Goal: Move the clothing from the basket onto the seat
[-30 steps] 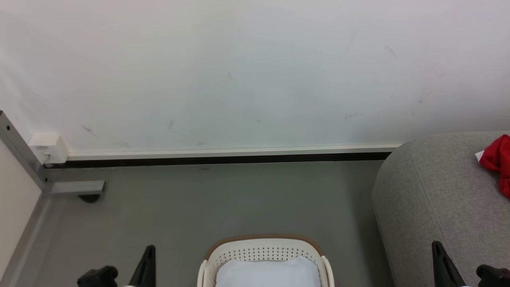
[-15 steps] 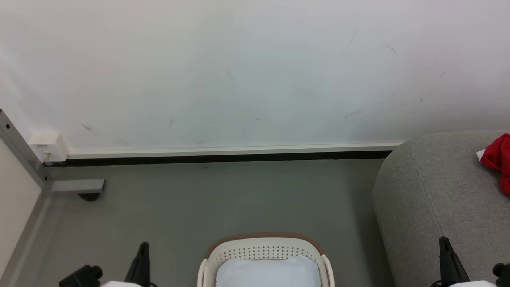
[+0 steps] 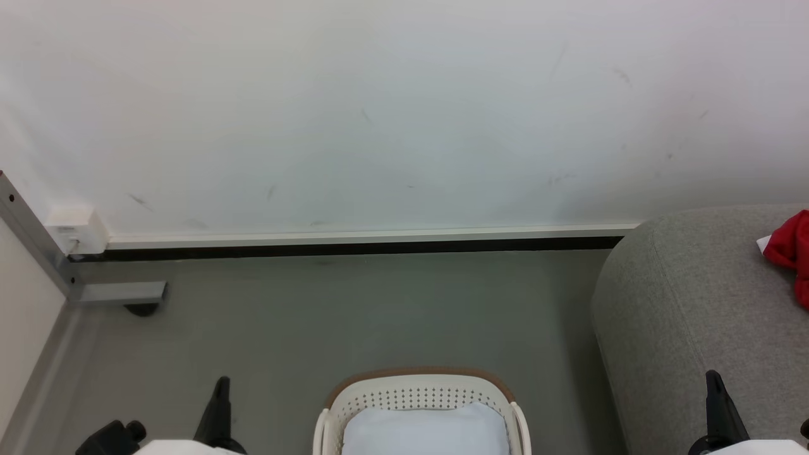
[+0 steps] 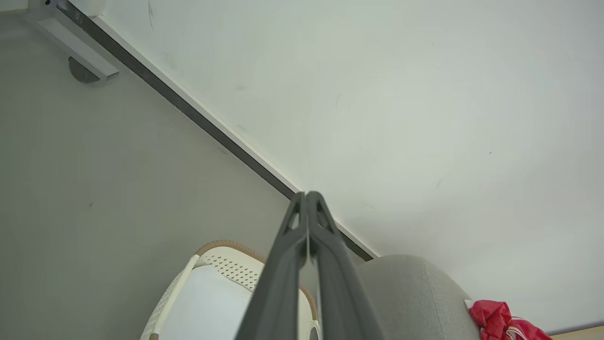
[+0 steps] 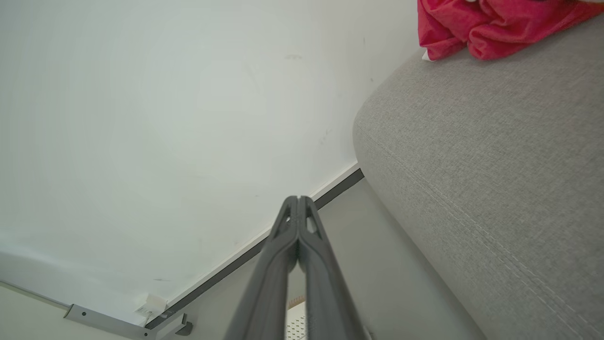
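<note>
The red clothing [image 3: 790, 253] lies on the grey seat [image 3: 689, 309] at the right edge of the head view. It also shows in the left wrist view as clothing [image 4: 500, 323] on the seat [image 4: 410, 297], and in the right wrist view as clothing [image 5: 486, 23] on the seat [image 5: 490, 165]. The cream basket [image 3: 417, 395] sits at the bottom middle, showing its pale lining [image 3: 426, 433] inside. My left gripper [image 3: 220, 385] is shut and empty left of the basket. My right gripper [image 3: 714, 379] is shut and empty over the seat's front. Both appear shut in their wrist views, left gripper [image 4: 306, 194] and right gripper [image 5: 298, 198].
A white wall [image 3: 392, 114] with a dark skirting strip [image 3: 354, 249] stands behind the grey floor [image 3: 341, 316]. At the left are a metal rail with a bracket [image 3: 117, 294] and a white socket box [image 3: 76, 230].
Both grippers have moved up slightly in the head view, the left also drifting left and the right drifting right. Basket, seat and clothing keep their places.
</note>
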Controlling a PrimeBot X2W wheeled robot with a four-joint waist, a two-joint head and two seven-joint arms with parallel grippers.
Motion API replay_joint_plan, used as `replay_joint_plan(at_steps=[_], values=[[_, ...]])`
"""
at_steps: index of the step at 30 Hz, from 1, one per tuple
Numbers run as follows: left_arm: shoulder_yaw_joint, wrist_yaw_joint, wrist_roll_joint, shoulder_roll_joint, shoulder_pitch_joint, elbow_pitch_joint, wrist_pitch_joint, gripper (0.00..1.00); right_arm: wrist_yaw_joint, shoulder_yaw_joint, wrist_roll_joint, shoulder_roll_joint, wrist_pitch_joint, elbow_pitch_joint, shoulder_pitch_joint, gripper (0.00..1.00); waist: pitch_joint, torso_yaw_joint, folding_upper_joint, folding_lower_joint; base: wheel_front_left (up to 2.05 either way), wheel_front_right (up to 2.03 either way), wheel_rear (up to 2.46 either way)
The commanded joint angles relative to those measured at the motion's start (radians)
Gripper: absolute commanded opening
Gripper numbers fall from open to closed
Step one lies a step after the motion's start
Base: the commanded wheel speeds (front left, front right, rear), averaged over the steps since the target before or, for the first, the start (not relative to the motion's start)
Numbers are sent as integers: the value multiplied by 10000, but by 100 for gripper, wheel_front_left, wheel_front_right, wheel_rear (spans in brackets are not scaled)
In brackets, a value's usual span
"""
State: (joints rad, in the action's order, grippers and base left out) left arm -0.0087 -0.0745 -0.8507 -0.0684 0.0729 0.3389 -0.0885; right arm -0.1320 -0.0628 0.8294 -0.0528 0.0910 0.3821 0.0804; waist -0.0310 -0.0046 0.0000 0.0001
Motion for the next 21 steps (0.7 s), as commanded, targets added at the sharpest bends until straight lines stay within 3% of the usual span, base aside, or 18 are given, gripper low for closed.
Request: replay_joint_plan(at_steps=[1,21], values=[[86,-78,-394,-8,226,-184,52,0,8,-41,359,-17,-73,-220,232,0,5,1,0,0,0,0,0],[457,-236,-2642,51,291,-432,679,0,12,-203,2693,-4,-703,-594,282,0,85,12,0,0,0,0,0]])
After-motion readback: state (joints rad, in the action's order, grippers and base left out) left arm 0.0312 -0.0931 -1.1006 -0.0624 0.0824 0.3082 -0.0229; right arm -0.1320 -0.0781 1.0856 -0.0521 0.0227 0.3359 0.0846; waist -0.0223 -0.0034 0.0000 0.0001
